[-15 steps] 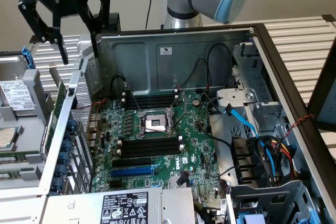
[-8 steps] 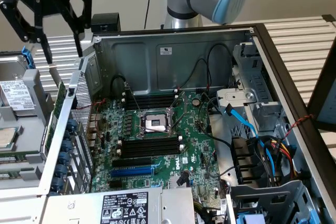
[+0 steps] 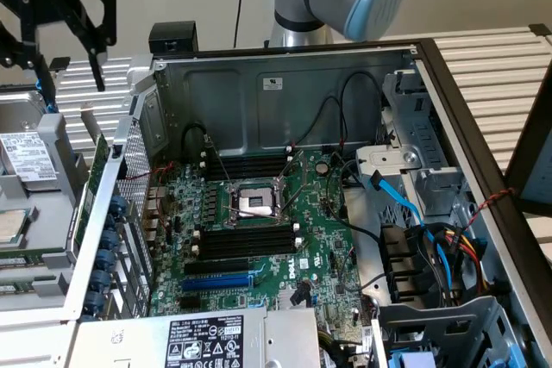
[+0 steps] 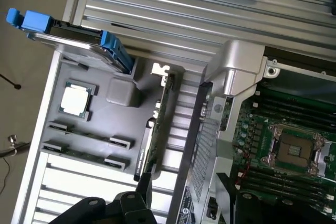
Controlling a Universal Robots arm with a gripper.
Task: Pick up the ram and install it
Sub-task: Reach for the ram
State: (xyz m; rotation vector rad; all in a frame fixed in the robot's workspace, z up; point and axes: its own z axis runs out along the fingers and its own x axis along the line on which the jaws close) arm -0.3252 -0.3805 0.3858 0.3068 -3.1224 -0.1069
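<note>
Two ram sticks lie side by side in a grey tray outside the computer case; the nearer one and the other are thin green strips. In the exterior view the ram shows at the far left. My gripper hangs high above that tray, open and holding nothing. Two black fingertips show in the wrist view. The green motherboard lies inside the open case, with long black memory slots beside the CPU socket.
A loose processor and a hard drive in a blue caddy share the tray. A green expansion card stands on edge between tray and case wall. Cables and a drive cage fill the case on the exterior view's right.
</note>
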